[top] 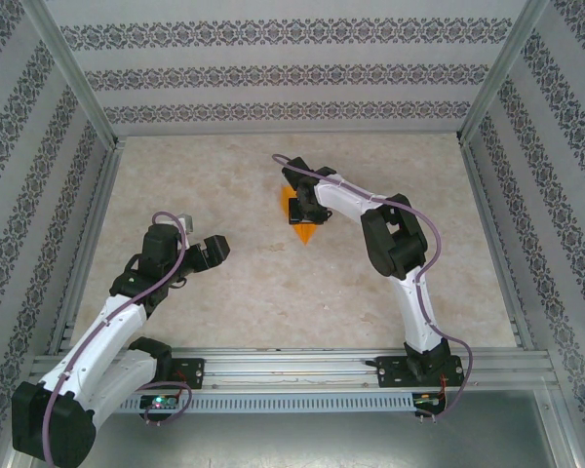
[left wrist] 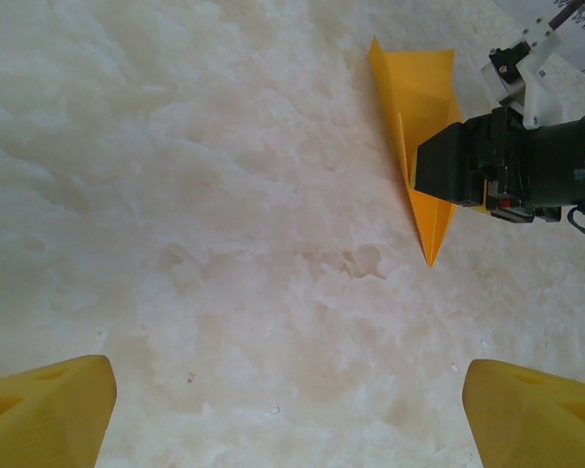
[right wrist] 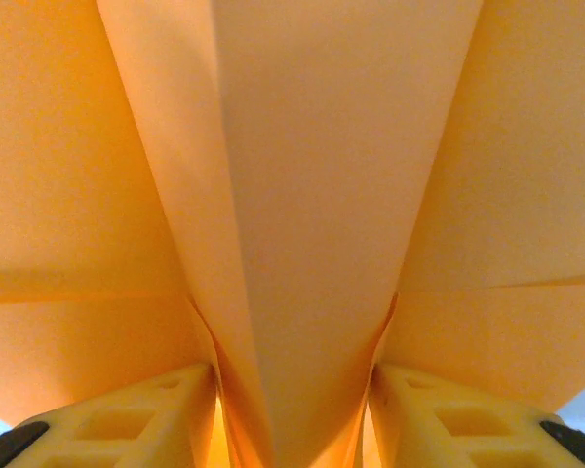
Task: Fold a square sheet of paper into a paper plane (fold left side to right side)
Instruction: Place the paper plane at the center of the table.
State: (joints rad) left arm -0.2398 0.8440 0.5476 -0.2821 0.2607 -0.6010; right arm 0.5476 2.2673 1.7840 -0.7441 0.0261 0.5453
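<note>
Nearest, the left gripper (left wrist: 291, 414) hangs spread wide, its blunt yellow fingertips over the marbled cream table (top: 224, 292). Mid-table lies the paper plane (left wrist: 421, 97), a smooth orange dart with crisp layered creases, its point toward the arms. The right gripper (right wrist: 292, 419) straddles its raised centre fold, jaws half parted, a finger against either side. Beyond stand floral-striped walls (top: 292, 73)

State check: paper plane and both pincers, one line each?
paper plane: folded into a pointed dart, lying on the table.
left pincer: open, holding nothing, apart from the plane.
right pincer: partly open, fingers either side of the plane's raised centre fold.
</note>
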